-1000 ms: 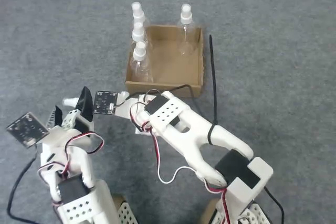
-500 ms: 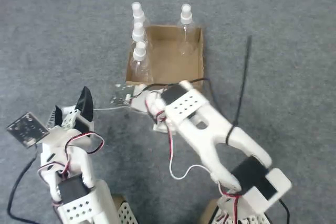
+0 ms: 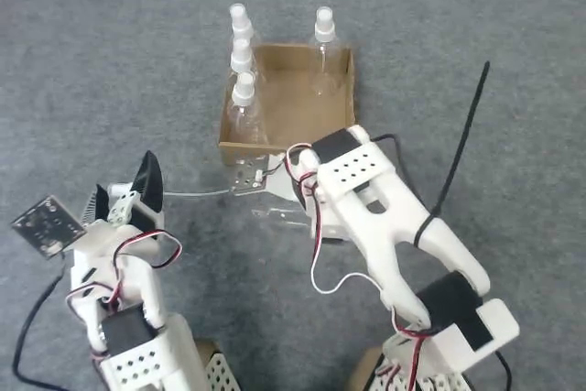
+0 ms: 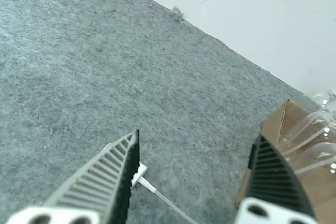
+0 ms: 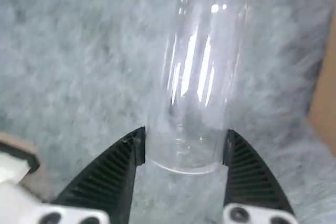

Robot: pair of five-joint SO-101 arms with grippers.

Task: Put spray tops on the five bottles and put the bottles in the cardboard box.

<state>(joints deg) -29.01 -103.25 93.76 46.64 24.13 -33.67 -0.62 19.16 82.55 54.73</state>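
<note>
Right gripper pinching clear bottle across its body, near box, left gripper spread wide over carpet

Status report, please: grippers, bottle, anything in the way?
Right gripper shut on a bottle, beside the box. Left gripper open, over a thin white tube on the mat. Four topped bottles in the box.
</note>
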